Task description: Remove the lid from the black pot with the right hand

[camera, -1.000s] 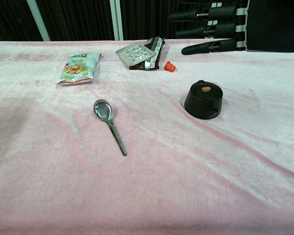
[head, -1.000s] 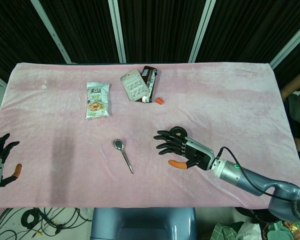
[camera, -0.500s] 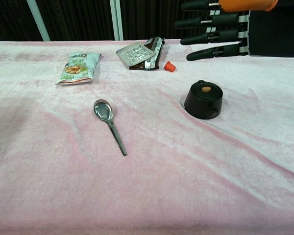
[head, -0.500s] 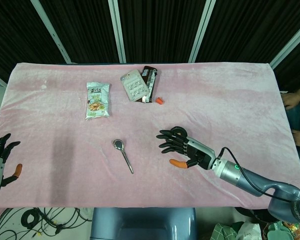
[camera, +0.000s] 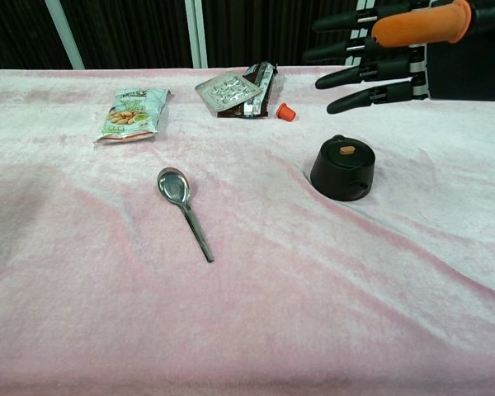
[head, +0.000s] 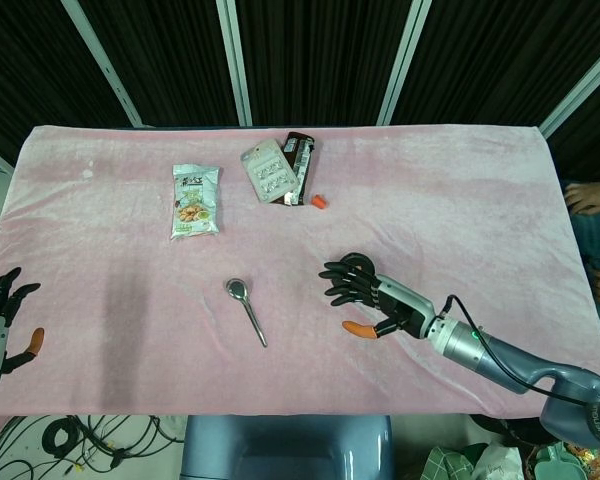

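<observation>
The small black pot (camera: pixel 342 171) stands on the pink cloth right of centre, its lid (camera: pixel 344 154) in place with a tan knob (camera: pixel 346 150) on top. My right hand (camera: pixel 400 49) hovers above and slightly in front of it, fingers spread and pointing left, orange thumb tip uppermost, touching nothing. In the head view the right hand (head: pixel 367 296) covers most of the pot (head: pixel 357 260), which shows only just beyond the fingers. My left hand (head: pixel 0 322) hovers at the table's near left edge, fingers apart and empty.
A metal spoon (camera: pixel 184 210) lies left of the pot. At the back are a snack bag (camera: pixel 132 111), a blister pack (camera: pixel 228 89) on a dark wrapper (head: pixel 301 158), and a small orange cap (camera: pixel 286 112). The cloth is rumpled around the pot.
My right hand has come lower in the chest view and shifted slightly to the near right, its orange thumb now showing. The pot and the left hand have not moved.
</observation>
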